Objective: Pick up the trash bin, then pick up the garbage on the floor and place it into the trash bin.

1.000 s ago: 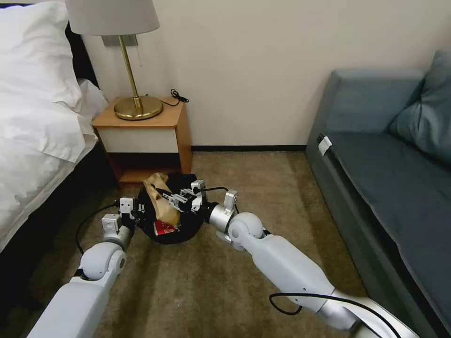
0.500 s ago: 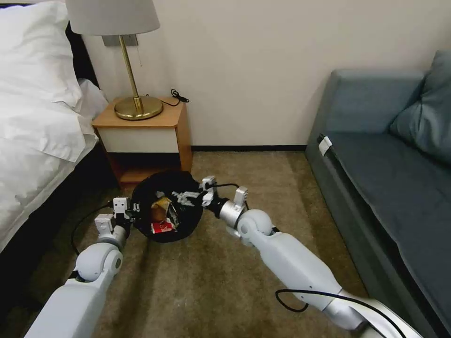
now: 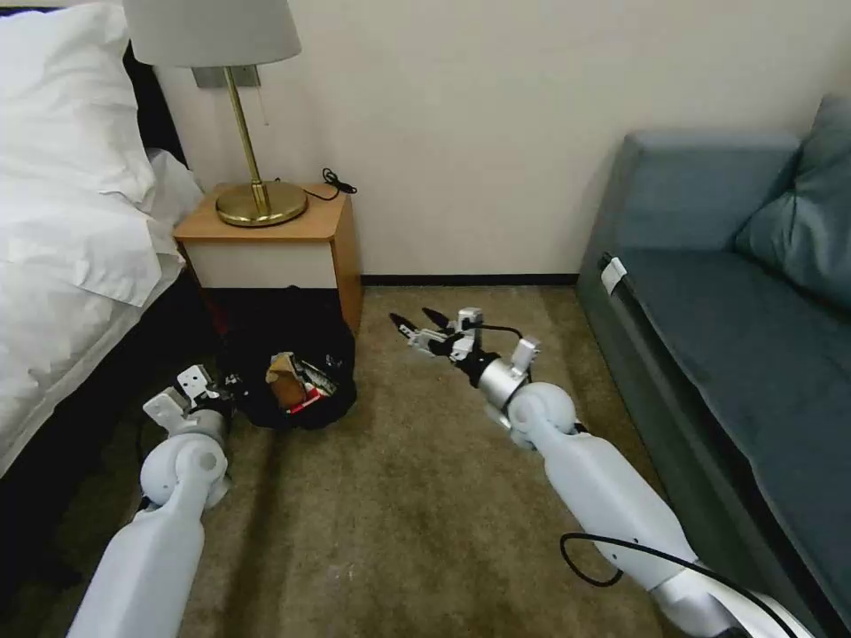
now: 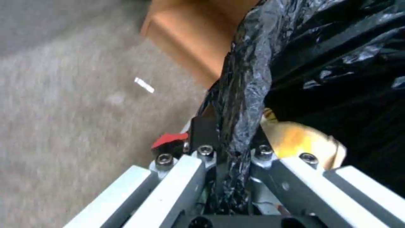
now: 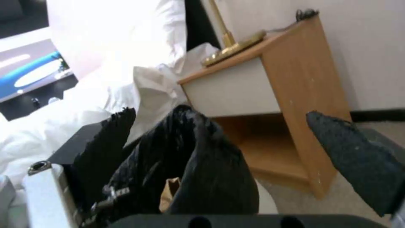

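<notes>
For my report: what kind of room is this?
Probably a hotel bedroom: a bed with white linen, a wooden nightstand holding a brass lamp, and a grey-blue sofa on carpet.

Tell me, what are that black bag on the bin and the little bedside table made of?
The black bag looks like thin glossy plastic film: it is crinkled and catches light in streaks where the left gripper pinches its edge. The bedside table looks like wood or wood-look board, matte orange-brown with a flat white front panel; which of the two, I cannot tell.
</notes>
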Controlling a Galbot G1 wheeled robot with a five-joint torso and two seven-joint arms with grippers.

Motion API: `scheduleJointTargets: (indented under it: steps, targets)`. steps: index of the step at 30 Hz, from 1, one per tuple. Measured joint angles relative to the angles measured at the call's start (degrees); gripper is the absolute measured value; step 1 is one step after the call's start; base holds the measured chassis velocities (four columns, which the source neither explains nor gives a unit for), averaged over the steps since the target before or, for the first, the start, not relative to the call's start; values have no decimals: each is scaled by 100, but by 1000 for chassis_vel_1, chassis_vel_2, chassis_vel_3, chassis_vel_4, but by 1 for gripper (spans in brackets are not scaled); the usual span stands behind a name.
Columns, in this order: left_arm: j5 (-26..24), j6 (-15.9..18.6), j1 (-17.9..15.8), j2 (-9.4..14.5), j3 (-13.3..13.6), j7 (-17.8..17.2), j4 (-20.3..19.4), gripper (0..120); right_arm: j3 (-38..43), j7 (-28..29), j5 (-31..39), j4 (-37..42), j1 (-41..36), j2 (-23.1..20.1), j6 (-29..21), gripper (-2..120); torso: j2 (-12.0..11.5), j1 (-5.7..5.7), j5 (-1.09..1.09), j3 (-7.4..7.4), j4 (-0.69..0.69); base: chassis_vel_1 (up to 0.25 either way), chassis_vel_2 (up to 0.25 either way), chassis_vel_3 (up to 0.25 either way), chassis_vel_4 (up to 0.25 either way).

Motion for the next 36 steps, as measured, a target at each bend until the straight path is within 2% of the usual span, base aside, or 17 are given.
scheduleJointTargets:
  steps: [1, 2, 4, 7, 14, 23, 26, 27, 29, 30, 32, 33, 34, 35, 36]
  targets:
    - [-135, 86, -70, -57, -21, -175, 6, 2, 22, -32, -28, 2, -63, -2, -1, 100, 0, 0, 1, 0, 1, 0, 0, 0, 0]
    - [-135, 86, -70, -57, -21, -175, 6, 2, 22, -32, -28, 2, -63, -2, -1, 100, 0, 0, 1, 0, 1, 0, 0, 0, 0]
    - [-475, 401, -256, -182, -59, -759, 27, 2, 81, -98, -86, -1, -172, 12, -1, 100, 0, 0, 1, 0, -2, 0, 0, 0, 0]
    - [-505, 485, -319, -198, -60, -918, 91, 2, 128, -130, -112, -20, -232, 41, 6, 100, 0, 0, 1, 0, -1, 0, 0, 0, 0]
    - [-476, 500, -410, -186, -139, -864, 443, 2, 186, -249, -143, -70, -333, 50, 24, 100, 0, 0, 1, 0, 1, 0, 0, 0, 0]
    - [-177, 496, -419, -193, -101, -506, 901, 3, 263, -538, -241, -256, -469, 82, 106, 100, 0, 0, -1, 0, 1, 0, 0, 0, 0]
    - [-117, 513, -429, -196, -72, -436, 924, 15, 296, -583, -281, -305, -516, 71, 124, 100, 0, 0, 1, -1, 0, 0, 0, 0, 0]
    - [-117, 513, -429, -196, -72, -436, 924, 15, 296, -583, -281, -305, -516, 71, 124, 100, 0, 0, 1, -1, 0, 0, 0, 0, 0]
    - [-38, 517, -414, -171, -59, -398, 883, 27, 308, -580, -312, -309, -561, 51, 129, 100, 0, 0, 0, -1, 0, 0, 0, 0, 0]
    - [-38, 517, -414, -171, -59, -398, 883, 27, 308, -580, -312, -309, -561, 51, 129, 100, 0, 0, 0, -1, 0, 0, 0, 0, 0]
    - [-4, 540, -376, -128, -58, -380, 787, 36, 340, -571, -352, -321, -589, 41, 140, 100, 1, 0, 0, -1, 0, 0, 0, 0, 0]
    - [-4, 540, -376, -128, -58, -380, 787, 36, 340, -571, -352, -321, -589, 41, 140, 100, 1, 0, 0, -1, 0, 0, 0, 0, 0]
    - [16, 580, -335, -90, -58, -370, 712, 44, 360, -563, -365, -338, -595, 36, 146, 100, 0, 0, 0, -1, 0, 0, 0, 0, 0]
    - [16, 580, -335, -90, -58, -370, 712, 44, 360, -563, -365, -338, -595, 36, 146, 100, 0, 0, 0, -1, 0, 0, 0, 0, 0]
    - [36, 609, -290, -60, -64, -372, 635, 52, 374, -556, -381, -360, -596, 33, 160, 100, 1, 0, 0, -1, 0, 0, 0, 0, 0]
